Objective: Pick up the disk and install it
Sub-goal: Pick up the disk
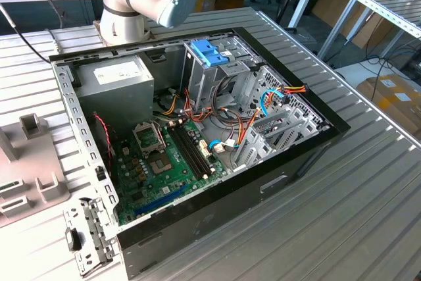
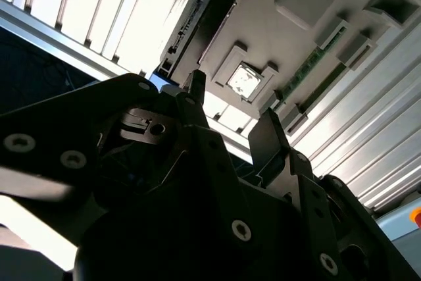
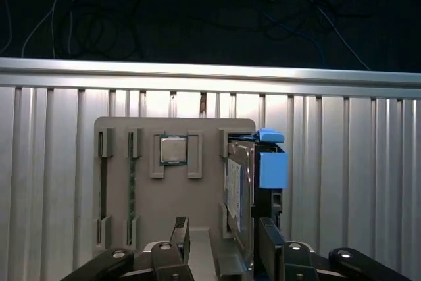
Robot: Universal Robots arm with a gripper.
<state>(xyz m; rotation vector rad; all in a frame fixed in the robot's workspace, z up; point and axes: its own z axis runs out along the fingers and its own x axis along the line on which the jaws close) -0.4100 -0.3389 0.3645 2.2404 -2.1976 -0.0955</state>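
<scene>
Open fingers near the disk in its grey holder.

The 2 fingers [image 3: 179,236] are part open and hold nothing. The disk [image 3: 238,189] stands on its thin edge in a slot of the grey holder [image 3: 164,202] on the ribbed desk [image 3: 342,162], near a small square chip [image 3: 173,149]. It looks heavy, hard and stiff, and a bump could hurt it. I would pinch its 2 flat sides, not the blue rails [image 3: 272,169]. Its white label is turned sideways, so no words can be read.
</scene>
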